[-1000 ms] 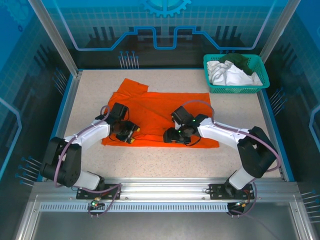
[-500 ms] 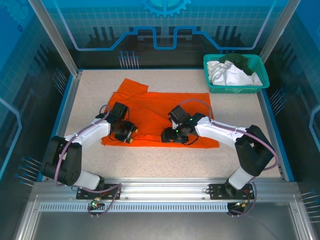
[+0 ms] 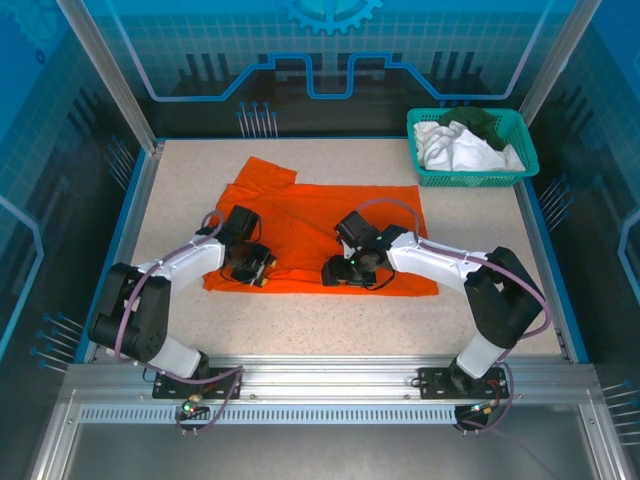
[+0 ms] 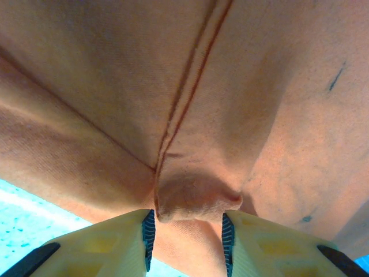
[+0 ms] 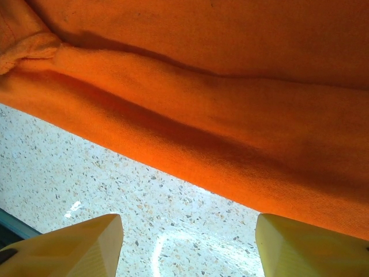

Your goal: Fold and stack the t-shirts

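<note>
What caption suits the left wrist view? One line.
Left claw closes on a bunched fold of the orange shirt.

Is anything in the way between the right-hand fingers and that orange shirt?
Nothing visible does: the right fingers stand open over speckled tabletop, right at the near edge of the bright orange fabric t-shirt.

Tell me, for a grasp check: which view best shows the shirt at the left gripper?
Left wrist: the left gripper is closing on a bunch of the orange t-shirt. Top external shows that gripper at the shirt's edge, contact hidden. Right wrist shows its hem.
</note>
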